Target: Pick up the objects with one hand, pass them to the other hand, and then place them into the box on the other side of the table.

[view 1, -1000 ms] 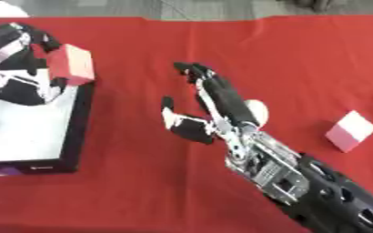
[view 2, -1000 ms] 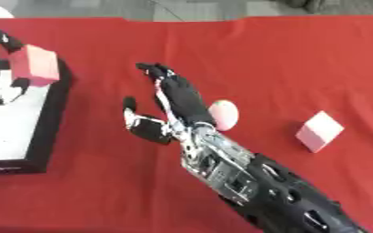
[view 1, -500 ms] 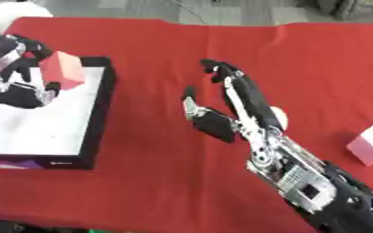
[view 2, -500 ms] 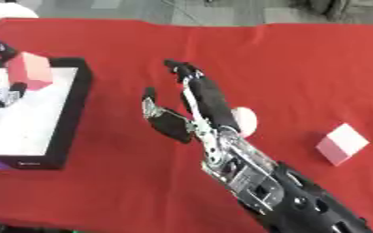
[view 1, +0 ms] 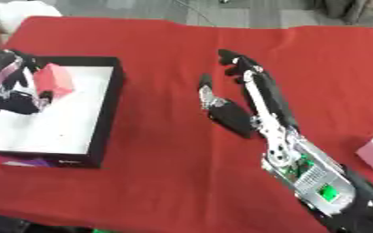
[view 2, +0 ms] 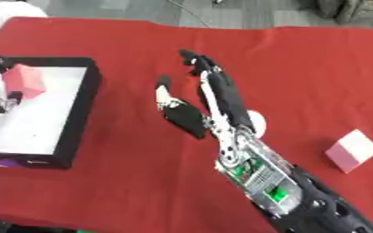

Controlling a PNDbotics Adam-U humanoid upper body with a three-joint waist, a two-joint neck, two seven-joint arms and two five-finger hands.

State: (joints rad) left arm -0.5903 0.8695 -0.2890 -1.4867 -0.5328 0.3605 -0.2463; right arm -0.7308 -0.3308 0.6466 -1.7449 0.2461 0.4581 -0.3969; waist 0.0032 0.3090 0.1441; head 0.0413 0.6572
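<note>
My left hand (view 1: 11, 86) hovers over the black-walled box (view 1: 108, 109) at the left, its fingers curled round a pink block (view 1: 54, 80) held above the white floor. My right hand (view 1: 241, 98) stands over the middle of the red table, fingers straight and thumb spread, holding nothing. A second pink-and-white block (view 2: 352, 150) lies on the cloth at the right. A small white round thing (view 2: 256, 122) peeks out from behind my right forearm.
The red cloth (view 1: 158, 173) covers the whole table. The box's wall closest to my right hand runs top to bottom at the left. A person's pale sleeve (view 1: 7, 11) shows at the far left corner.
The whole picture has shifted rightward, so the camera has turned. My left hand still holds the pink block over the box. My right hand stays open mid-table.
</note>
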